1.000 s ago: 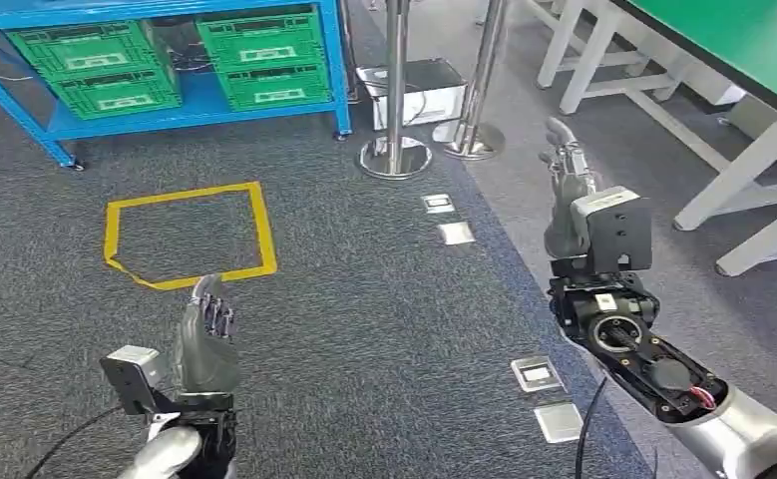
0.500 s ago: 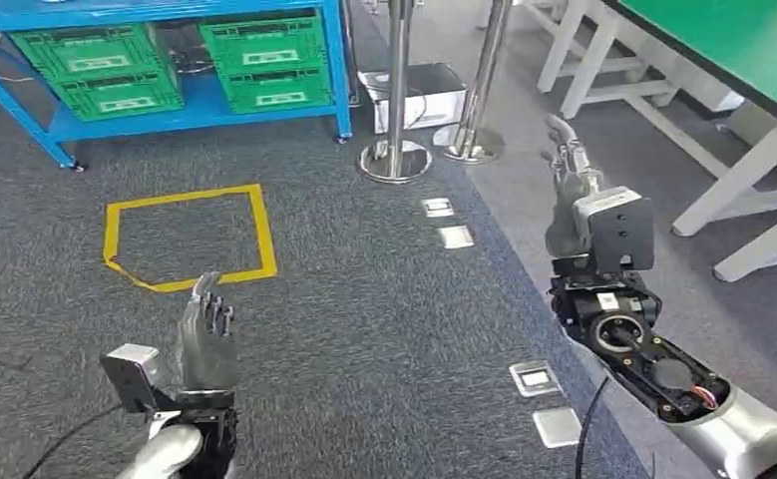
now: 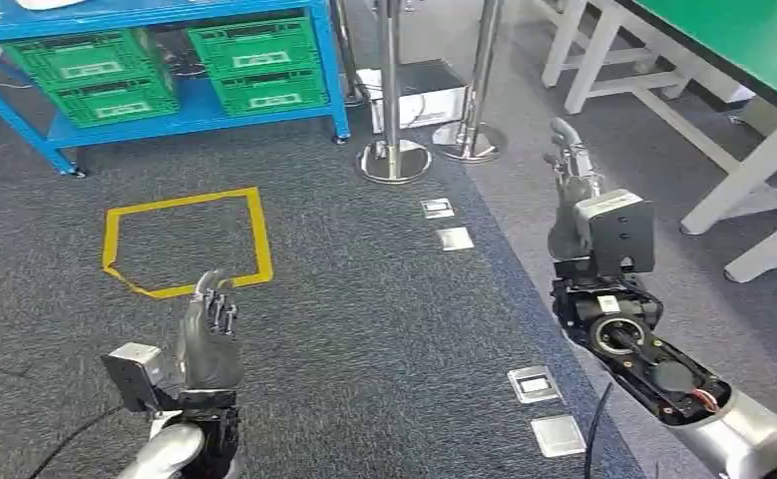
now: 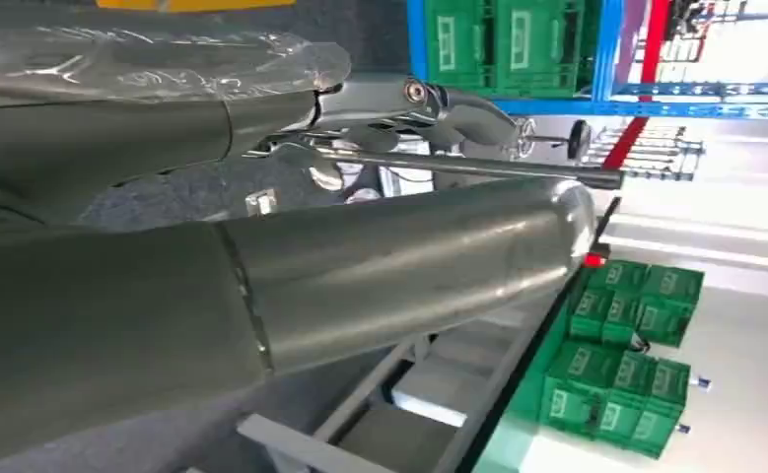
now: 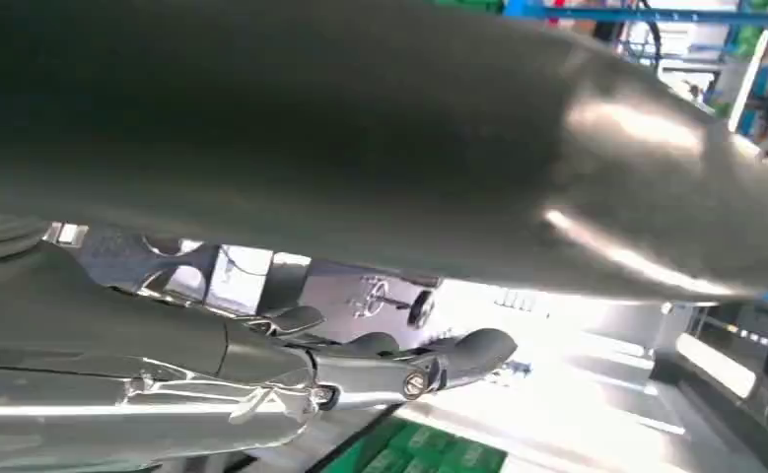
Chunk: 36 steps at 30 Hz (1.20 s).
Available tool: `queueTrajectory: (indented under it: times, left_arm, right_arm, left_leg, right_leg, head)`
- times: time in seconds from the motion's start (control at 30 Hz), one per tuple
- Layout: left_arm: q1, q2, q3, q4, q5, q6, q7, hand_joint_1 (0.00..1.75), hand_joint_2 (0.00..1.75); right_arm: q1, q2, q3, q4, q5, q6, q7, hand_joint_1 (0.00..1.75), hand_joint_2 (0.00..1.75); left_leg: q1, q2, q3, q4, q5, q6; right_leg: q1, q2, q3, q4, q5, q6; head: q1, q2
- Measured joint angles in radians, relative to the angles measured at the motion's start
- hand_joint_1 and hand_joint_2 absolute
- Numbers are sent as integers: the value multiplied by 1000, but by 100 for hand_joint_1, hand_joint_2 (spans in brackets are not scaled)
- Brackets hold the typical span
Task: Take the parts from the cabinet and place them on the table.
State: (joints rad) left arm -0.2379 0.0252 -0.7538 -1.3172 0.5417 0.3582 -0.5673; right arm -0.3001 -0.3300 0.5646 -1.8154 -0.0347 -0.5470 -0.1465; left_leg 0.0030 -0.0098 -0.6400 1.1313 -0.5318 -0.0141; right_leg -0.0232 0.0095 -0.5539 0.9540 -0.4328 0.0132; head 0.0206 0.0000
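Across the grey carpet, the blue cabinet (image 3: 180, 105) stands at the far side, with green crates (image 3: 254, 62) stacked on its low shelf. No loose parts can be made out from here; they may sit in those crates or higher up, I cannot tell. Left hand (image 3: 207, 334) is raised with its fingers loosely upright and apart, holding nothing. Right hand (image 3: 572, 185) is up as well, fingers extended, nothing in it. Between the robot and the cabinet lies a yellow taped square (image 3: 185, 239) on the floor, and two steel posts (image 3: 392, 100) stand just to the right of the cabinet. Off to the right is the green-topped bench (image 3: 753, 50) on white legs, well apart from the cabinet.

By my reading this is the approach: nothing picked, nothing delivered. Next move calls for closing on the cabinet, likely standing at that taped square, then reaching in with an empty hand while keeping clear of the posts.
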Motion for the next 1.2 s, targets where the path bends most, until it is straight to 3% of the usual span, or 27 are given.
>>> queueTrajectory:
  times: [0.03, 0.07, 0.1, 0.13, 0.2, 0.23, 0.27, 0.3, 0.37, 0.4, 0.43, 0.47, 0.57, 0.6, 0.63, 0.67, 0.73, 0.77, 0.8, 0.83, 0.9, 0.93, 0.97, 1.07, 1.1, 1.13, 1.2]
  left_arm:
    - [3, 0, 0, 0, 0, 0, 0, 0, 0]
    - [6, 0, 0, 0, -1, 0, 0, 0, 0]
    - [8, 1, -1, 0, -3, 1, 0, 0, 0]
    - [9, 2, -1, 0, -3, 1, 0, 0, 0]
    - [8, 2, -2, 0, -5, 1, 0, 0, 0]
    - [7, 2, -2, 0, -6, 1, 0, 0, 0]
    - [6, 3, -2, 0, -6, 2, 0, 0, 0]
    - [5, 3, -3, 0, -8, 2, 0, 0, 0]
    - [6, 4, -3, -1, -8, 6, 0, 0, 0]
    - [6, 3, -3, -5, -8, 6, 0, 0, 0]
    - [8, 3, -3, -7, -9, 7, -1, 0, 0]
    - [7, 3, -3, -7, -9, 7, 0, 0, 0]
    - [10, 1, -3, -7, -9, 9, 0, 0, 0]
    - [13, 1, -3, -7, -9, 9, 0, 0, 0]
    - [14, 1, -3, -7, -9, 9, 0, 0, 0]
    - [15, 1, -3, -7, -9, 9, 0, 0, 0]
    - [14, 1, -4, -7, -10, 9, 0, 0, 0]
    - [14, 2, -4, -7, -10, 9, 0, 0, 0]
    - [13, 2, -5, -8, -10, 11, 0, 0, 0]
    - [14, 2, -5, -9, -11, 11, 0, 0, 0]
    - [15, 3, -5, -9, -11, 11, 0, 0, 0]
    - [15, 4, -5, -10, -10, 11, 0, 0, 0]
    - [14, 5, -5, -13, -12, 11, 0, 0, 0]
    - [18, 7, -5, -16, -15, 11, 0, 0, 0]
    - [20, 8, -5, -16, -16, 11, 0, 0, 0]
    - [22, 9, -5, -16, -17, 11, 0, 0, 0]
    - [22, 10, -5, -18, -18, 12, 0, 0, 0]
  right_arm:
    - [1, 0, 0, 0, 0, 2, 0, 0, 0]
    - [3, 0, 0, 0, 1, 3, 0, 0, 0]
    - [4, 0, 0, 0, 2, 6, 0, 0, 0]
    - [5, 0, 0, 0, 2, 8, 0, 0, 0]
    - [4, 0, 0, 0, 3, 10, 0, 0, 0]
    - [4, 0, 0, 0, 4, 11, 0, 0, 0]
    - [3, 0, 0, 0, 6, 11, 0, 0, 0]
    - [4, 0, 0, 0, 7, 13, 0, 0, 0]
    - [4, 0, 0, 0, 9, 17, 0, 0, 0]
    - [3, 0, 0, -1, 11, 18, 0, 0, 0]
    - [4, 0, -2, -1, 11, 18, 0, 0, 0]
    - [1, 0, -2, -2, 11, 18, -1, 0, 0]
    - [4, 0, -2, -2, 11, 19, 0, 0, 0]
    - [6, 0, -2, -1, 11, 19, 0, 0, 0]
    - [5, 0, -2, -1, 11, 19, 0, 0, 0]
    - [4, 0, -2, -1, 11, 20, 0, 0, 0]
    - [3, 0, -2, 0, 11, 21, 0, 0, 0]
    - [3, 0, -2, 2, 11, 22, 0, 0, 0]
    - [1, 0, -2, 2, 11, 23, 0, 0, 0]
    - [3, 0, -2, 2, 11, 25, 1, 0, 0]
    - [5, 0, -1, 3, 11, 26, 0, 0, 0]
    - [2, 1, -2, 2, 11, 27, 0, 0, 0]
    - [0, 1, -2, 2, 13, 28, 0, 0, 0]
    - [-2, 1, -1, 2, 15, 26, 9, 0, 0]
    - [-2, 1, 0, 2, 16, 26, 10, 0, 0]
    - [-2, 1, 1, 2, 17, 26, 12, 0, 0]
    - [-2, 2, 1, 2, 19, 26, 16, 0, 0]
  left_leg:
    - [0, 1, -53, 89, -29, -2]
    - [0, 2, -96, 152, -40, -2]
    - [0, 2, -116, 164, -24, 0]
    - [0, 2, -107, 122, 18, 5]
    - [-7, 1, -33, -61, 132, 25]
    - [-12, 2, 1, -142, 171, 40]
    - [-18, 3, 18, -169, 158, 49]
    - [-18, 4, 21, -184, 151, 46]
    - [-23, 3, 22, -183, 145, 50]
    - [-12, 2, 33, -200, 146, 52]
    - [-8, 2, 48, -211, 148, 51]
    - [-6, 3, 58, -214, 144, 58]
    - [-6, 3, 72, -214, 130, 61]
    - [-6, 2, 77, -212, 124, 60]
    - [-6, 2, 84, -211, 118, 58]
    - [-5, 1, 93, -208, 110, 56]
    - [-2, -2, 108, -196, 90, 46]
    - [-7, -3, 102, -192, 82, 38]
    - [-10, -6, 95, -179, 79, 34]
    - [-10, -6, 88, -181, 81, 31]
    - [-9, -5, 89, -182, 78, 24]
    - [-7, -2, 88, -170, 67, 17]
    - [-6, 2, 71, -130, 51, 10]
    - [-3, 3, -67, 107, -31, 1]
    - [-3, 3, -105, 156, -33, 1]
    - [-3, 3, -118, 153, -9, 4]
    - [-3, 3, -75, 21, 94, 15]
  right_leg:
    - [1, 0, 0, 0, -2, -3]
    - [4, 0, 1, 0, -4, -5]
    - [5, 0, 4, 0, -7, -7]
    - [7, 1, 10, 0, -12, -8]
    - [14, 2, 27, 0, -23, -7]
    - [14, 2, 31, -2, -28, -7]
    - [21, 3, 31, 1, -34, -1]
    - [17, 4, 29, 0, -36, 3]
    - [13, 2, 34, -7, -41, 12]
    - [20, 1, 41, -9, -45, 19]
    - [15, -3, 33, 6, -52, 23]
    - [15, -4, 16, 55, -79, 25]
    - [10, -4, -126, 316, -179, 36]
    - [8, -4, -156, 353, -176, 38]
    - [5, -4, -157, 333, -144, 41]
    - [2, -5, -134, 269, -92, 43]
    - [-3, -5, -63, 81, 25, 47]
    - [-2, -2, -44, 49, 19, 49]
    - [1, -2, -29, 17, 7, 42]
    - [-1, -1, -35, 25, 4, 29]
    - [3, 2, -37, 21, 0, 20]
    - [-3, 1, -25, 16, 0, 14]
    - [-3, 0, -19, 15, -3, 10]
    - [-2, -2, -7, 15, -15, -2]
    - [-2, -2, -2, 15, -20, -3]
    - [-2, -1, 5, 15, -26, -3]
    - [0, 1, 26, 15, -39, -1]
  head:
    - [-3, 0]
    - [-6, 0]
    - [-8, 0]
    - [-8, 0]
    - [-11, 0]
    - [-12, 0]
    - [-11, 0]
    - [-11, 0]
    - [-12, 0]
    - [-11, 0]
    - [-7, 0]
    - [-2, 0]
    - [16, 0]
    - [19, 0]
    - [23, 0]
    - [26, 0]
    - [32, 0]
    - [36, 0]
    - [37, 0]
    - [33, 0]
    - [24, 0]
    - [24, 0]
    - [17, 0]
    - [-1, 0]
    - [-3, 0]
    - [-6, 0]
    - [-10, 0]
